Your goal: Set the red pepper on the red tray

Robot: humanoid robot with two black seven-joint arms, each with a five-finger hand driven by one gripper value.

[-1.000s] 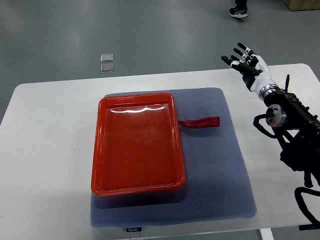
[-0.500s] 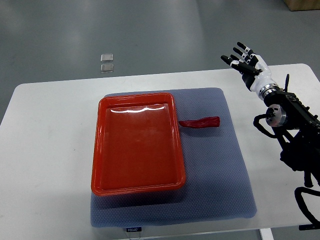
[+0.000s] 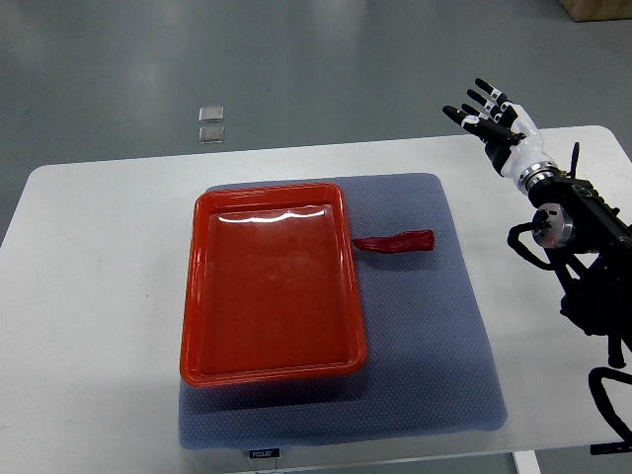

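Observation:
A long red pepper (image 3: 397,242) lies on the blue-grey mat (image 3: 434,326), just right of the red tray (image 3: 202,286), its stem end almost touching the tray's rim. The tray holds nothing. My right hand (image 3: 489,117) hovers over the table's far right corner with black fingers spread, open and holding nothing, well up and to the right of the pepper. Its arm runs down the right edge. No left arm shows.
The white table (image 3: 99,296) carries the mat. Two small clear squares (image 3: 210,123) lie on the grey floor beyond the table. A cardboard box's corner (image 3: 472,24) shows at the top edge.
My right hand has drifted slightly up and to the right, away from the pepper. Pepper and tray have not moved.

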